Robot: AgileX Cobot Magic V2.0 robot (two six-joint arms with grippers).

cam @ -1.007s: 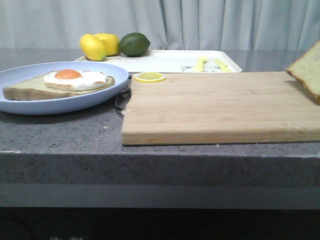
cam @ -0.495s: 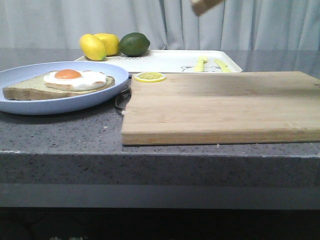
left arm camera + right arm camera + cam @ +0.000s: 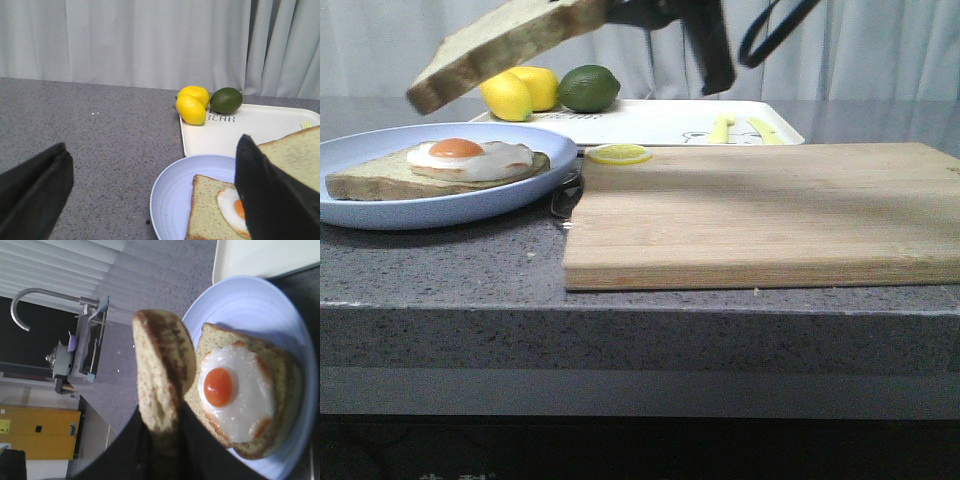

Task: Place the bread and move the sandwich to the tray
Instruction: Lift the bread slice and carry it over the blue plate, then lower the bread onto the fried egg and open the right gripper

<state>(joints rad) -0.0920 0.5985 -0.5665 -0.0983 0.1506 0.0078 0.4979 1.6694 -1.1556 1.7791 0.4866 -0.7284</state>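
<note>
The bread (image 3: 510, 45), a plain slice with a dark crust, hangs tilted in the air above the sandwich. My right gripper (image 3: 620, 10) is shut on its right end; the right wrist view shows the bread (image 3: 160, 365) edge-on between the gripper's (image 3: 162, 440) black fingers. The sandwich (image 3: 440, 165), bread with a fried egg, lies on the pale blue plate (image 3: 535, 185). The white tray (image 3: 660, 122) stands behind the plate. My left gripper (image 3: 150, 200) is open and empty, well above the counter, with the sandwich (image 3: 210, 210) ahead and to its right.
A wooden cutting board (image 3: 760, 215) fills the right of the counter, with a lemon slice (image 3: 620, 154) at its far-left corner. Two lemons (image 3: 515, 92) and a green fruit (image 3: 588, 88) sit at the tray's far-left corner. Yellow utensils (image 3: 740, 128) lie on the tray.
The bread went from the right edge of the view, up across the top, and now hangs at the left above the plate. The right arm has come into view with it.
</note>
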